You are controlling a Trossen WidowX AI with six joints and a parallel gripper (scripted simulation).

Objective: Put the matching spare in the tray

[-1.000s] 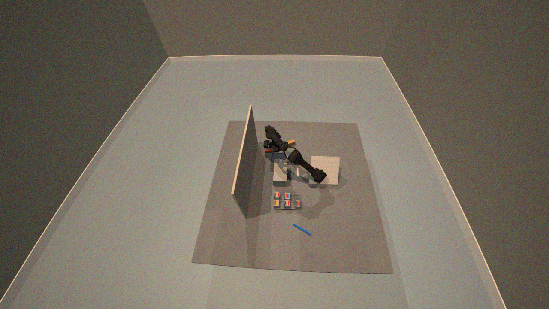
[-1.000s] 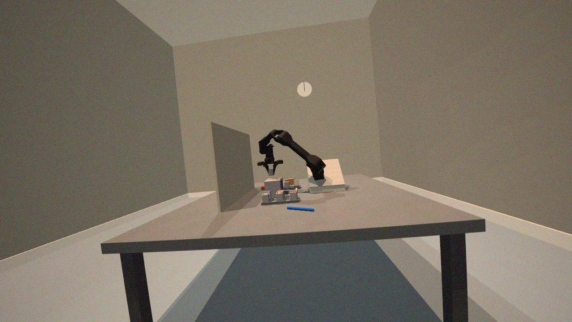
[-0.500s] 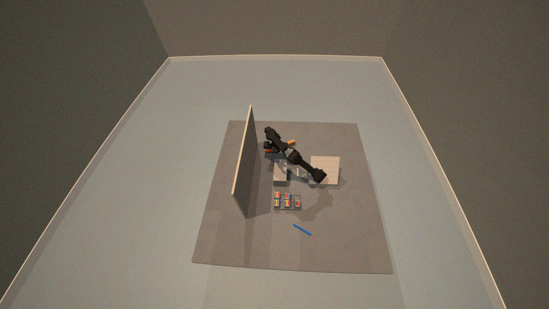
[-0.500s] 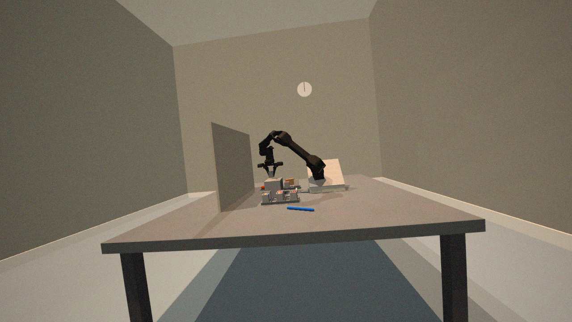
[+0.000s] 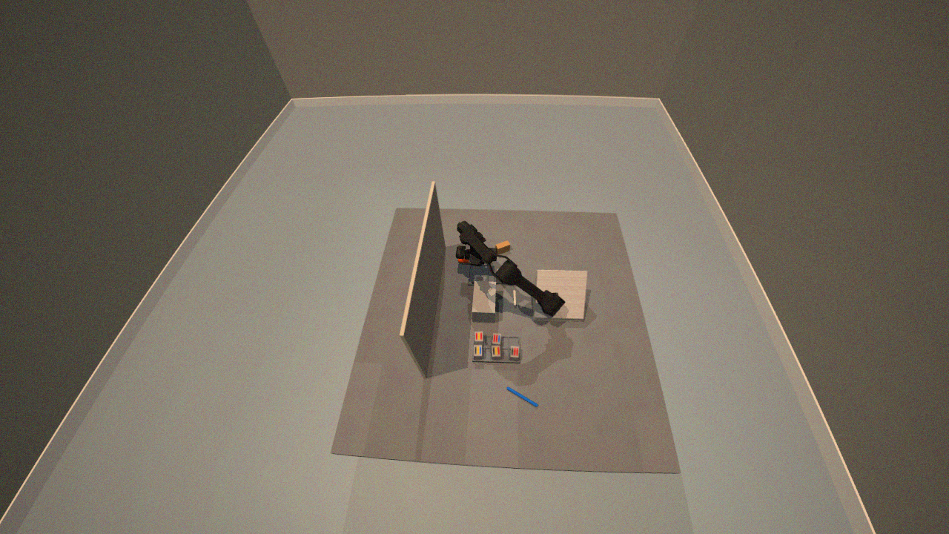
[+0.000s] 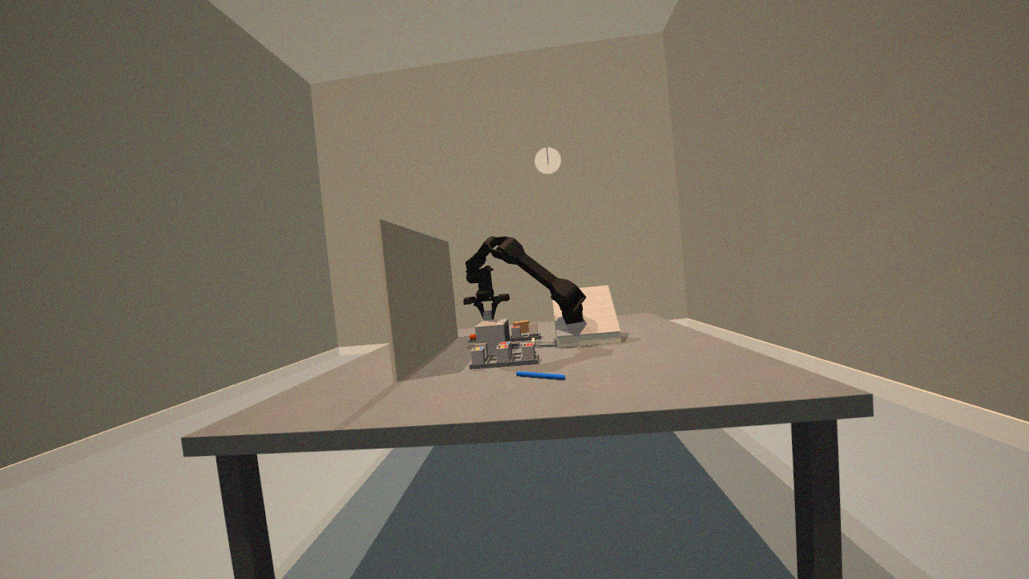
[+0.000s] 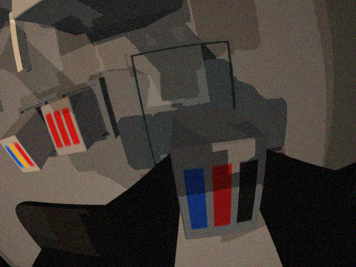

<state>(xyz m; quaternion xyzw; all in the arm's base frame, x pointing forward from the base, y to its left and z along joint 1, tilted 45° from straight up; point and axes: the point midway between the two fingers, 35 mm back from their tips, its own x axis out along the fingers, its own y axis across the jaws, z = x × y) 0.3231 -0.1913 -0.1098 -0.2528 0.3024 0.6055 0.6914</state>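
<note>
Gripping a spare (image 7: 219, 188) striped blue, red and black, the tool (image 6: 490, 310) hangs beyond the grey block (image 6: 492, 330); an upright panel (image 6: 417, 298) stands just beside.

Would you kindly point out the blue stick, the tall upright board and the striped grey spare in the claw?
blue stick (image 5: 522, 397): top view, mid-length.
tall upright board (image 5: 431, 292): top view, grey face.
striped grey spare (image 7: 218, 198): wrist view, label face.
</note>
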